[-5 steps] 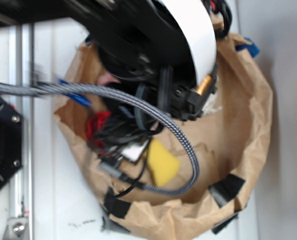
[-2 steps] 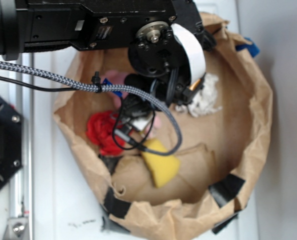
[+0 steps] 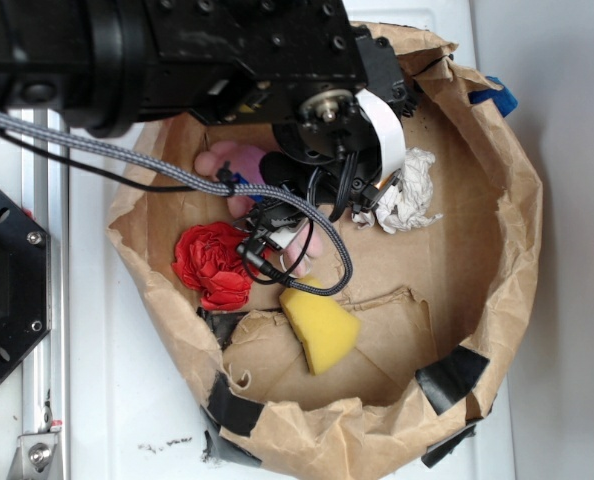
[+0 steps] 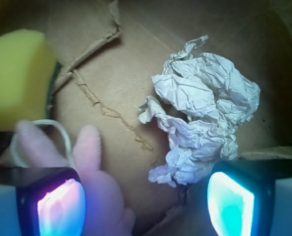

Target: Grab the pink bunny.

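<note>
The pink bunny (image 3: 245, 175) lies in the brown paper bag (image 3: 522, 230), at its far left, partly hidden under the black robot arm (image 3: 177, 60). A red cloth ball (image 3: 211, 264) sits just beside it on the near side, and a yellow sponge (image 3: 320, 328) lies nearer still.

In the wrist view the gripper (image 4: 146, 196) is spread wide, and it holds nothing. The bunny (image 4: 94, 187) is off to one side. It peeks out past the left finger (image 4: 52, 204), not in the middle of the gap. The crumpled white paper (image 4: 205, 128) fills more of the gap.

The bunny's long body looks like it runs slantwise from far left to near right. I think the gripper must slide over toward the bunny's side before it closes, or it may pinch the paper.
</note>
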`<state>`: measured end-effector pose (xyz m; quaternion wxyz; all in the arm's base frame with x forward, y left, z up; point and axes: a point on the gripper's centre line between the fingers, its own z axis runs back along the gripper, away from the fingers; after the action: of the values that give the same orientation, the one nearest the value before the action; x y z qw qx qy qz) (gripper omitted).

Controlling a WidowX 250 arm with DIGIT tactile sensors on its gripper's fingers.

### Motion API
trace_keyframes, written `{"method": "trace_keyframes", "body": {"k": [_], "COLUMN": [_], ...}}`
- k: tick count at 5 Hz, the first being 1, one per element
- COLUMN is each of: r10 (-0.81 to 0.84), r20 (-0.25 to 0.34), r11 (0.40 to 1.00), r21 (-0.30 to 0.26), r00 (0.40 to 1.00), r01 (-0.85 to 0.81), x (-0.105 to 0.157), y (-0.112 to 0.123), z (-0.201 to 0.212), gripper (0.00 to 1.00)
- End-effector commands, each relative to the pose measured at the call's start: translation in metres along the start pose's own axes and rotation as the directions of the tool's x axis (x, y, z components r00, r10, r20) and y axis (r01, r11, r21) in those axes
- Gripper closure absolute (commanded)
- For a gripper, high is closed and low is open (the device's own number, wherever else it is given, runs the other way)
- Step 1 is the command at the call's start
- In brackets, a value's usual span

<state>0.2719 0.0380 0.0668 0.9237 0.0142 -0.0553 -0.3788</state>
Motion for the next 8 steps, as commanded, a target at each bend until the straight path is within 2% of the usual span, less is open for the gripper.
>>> {"method": "trace_keyframes", "body": {"k": [1, 2, 3, 6, 8], "r10": [-0.078, -0.09, -0.066, -0.08, -0.122], "r20": [-0.031, -0.013, -0.025, -0.036, -0.084], "r11": [0.997, 0.996, 0.998, 0.997, 0.992], "r21": [0.013, -0.003, -0.004, -0.011, -0.001], "r00": [0.996, 0.996, 0.997, 0.996, 0.989], "r01": [0.078, 0.09, 0.066, 0.079, 0.122], "x": [-0.02, -0.025, -0.026, -0.039, -0.045], "y": [-0.019, -0.022, -0.017, -0.021, -0.023], "z": [-0.002, 0.007, 0.005, 0.01, -0.01], "gripper": [0.0, 0.0, 0.0, 0.0, 0.0]}}
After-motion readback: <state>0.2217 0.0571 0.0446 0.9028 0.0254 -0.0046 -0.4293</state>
